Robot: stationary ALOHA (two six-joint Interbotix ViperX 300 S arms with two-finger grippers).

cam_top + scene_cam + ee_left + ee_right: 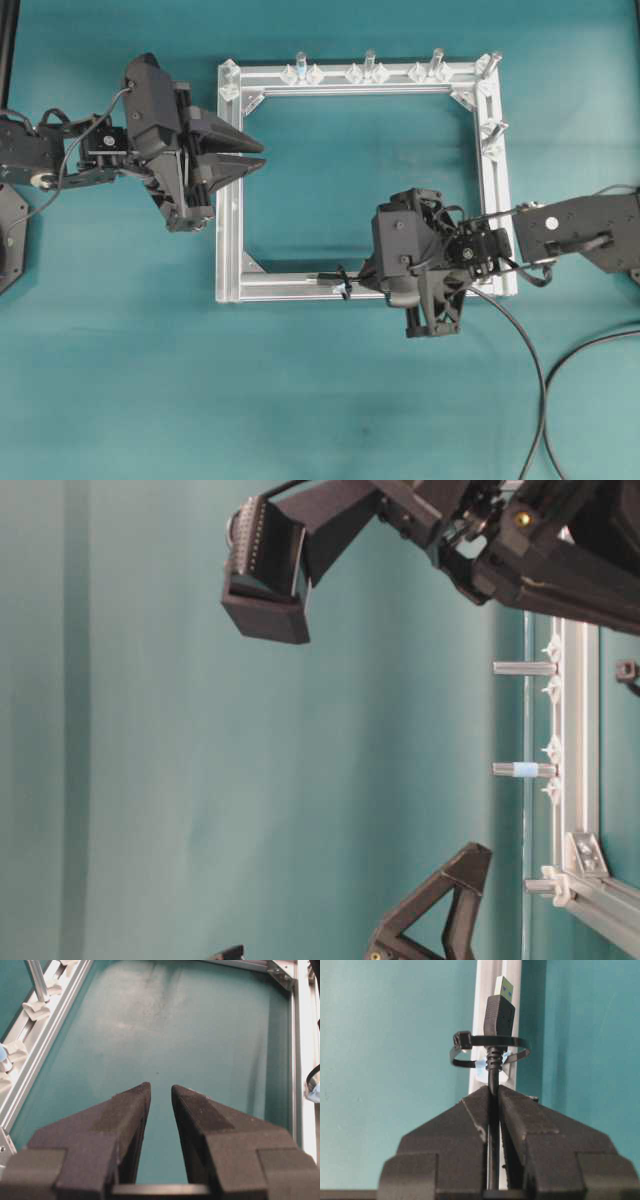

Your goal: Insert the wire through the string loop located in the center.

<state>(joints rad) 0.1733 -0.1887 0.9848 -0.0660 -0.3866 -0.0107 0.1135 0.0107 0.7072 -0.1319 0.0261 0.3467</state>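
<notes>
My right fingers pinch the wire just behind its plug, which runs straight ahead through the string loop; my left fingers, slightly parted and empty, wait well apart.

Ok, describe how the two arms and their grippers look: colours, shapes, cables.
Both arms are matte black with boxy, angular housings. The left gripper has two long wedge-shaped fingers tapering to points, faced with dark, grainy padding. The right gripper looks the same. Thin black cables loop along both arms.
</notes>
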